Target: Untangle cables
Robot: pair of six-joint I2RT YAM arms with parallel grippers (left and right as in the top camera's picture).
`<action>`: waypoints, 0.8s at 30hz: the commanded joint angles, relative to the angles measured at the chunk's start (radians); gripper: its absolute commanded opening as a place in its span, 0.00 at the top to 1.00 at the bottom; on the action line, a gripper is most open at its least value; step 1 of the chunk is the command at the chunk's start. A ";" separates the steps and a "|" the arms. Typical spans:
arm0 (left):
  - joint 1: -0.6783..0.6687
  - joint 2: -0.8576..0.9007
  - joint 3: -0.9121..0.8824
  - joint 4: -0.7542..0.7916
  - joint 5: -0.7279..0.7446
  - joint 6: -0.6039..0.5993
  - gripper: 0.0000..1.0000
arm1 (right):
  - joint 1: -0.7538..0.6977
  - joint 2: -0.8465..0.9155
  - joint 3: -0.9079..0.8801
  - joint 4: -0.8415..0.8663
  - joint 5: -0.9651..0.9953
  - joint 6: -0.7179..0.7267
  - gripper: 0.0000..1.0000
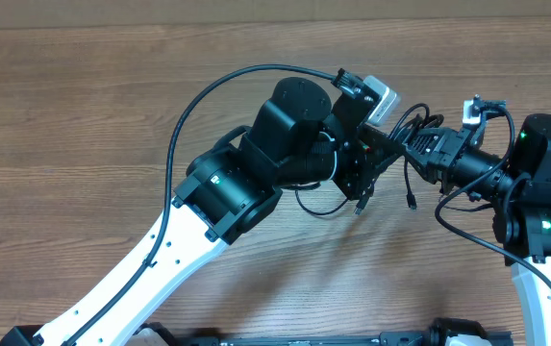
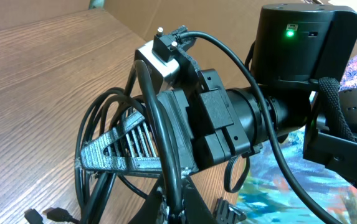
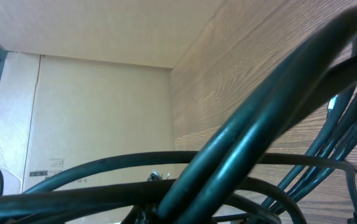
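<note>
The right tool (image 1: 402, 146) clamps the cables (image 2: 94, 121); the left tool (image 2: 190, 208) is closed, its tips cut off.

The cables (image 1: 417, 123) sit bunched between two arms, so the room close around them is tight. Left of the cables, the thick black body of the left arm (image 1: 285, 135) blocks the way right up to the bunch. Its arm wire (image 1: 208, 91) arches high over that side. Right of the cables, the right arm (image 1: 487, 168) closes the approach. Just in front of the cables, plug ends (image 1: 411, 202) dangle and a loose loop (image 1: 318, 207) reaches under the left arm. Behind the cables, and far to the left of them, the table (image 1: 83, 115) is open wood.
</note>
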 commanded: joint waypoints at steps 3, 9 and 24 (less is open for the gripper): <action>-0.007 -0.006 0.021 -0.011 -0.042 -0.006 0.96 | 0.006 0.002 0.006 0.006 -0.019 -0.003 0.96; 0.013 -0.006 0.021 -0.049 -0.111 -0.030 0.96 | 0.005 0.002 0.006 0.007 -0.019 -0.003 0.96; 0.054 -0.006 0.021 -0.155 -0.227 -0.112 0.96 | 0.002 0.002 0.006 0.141 -0.150 0.002 0.96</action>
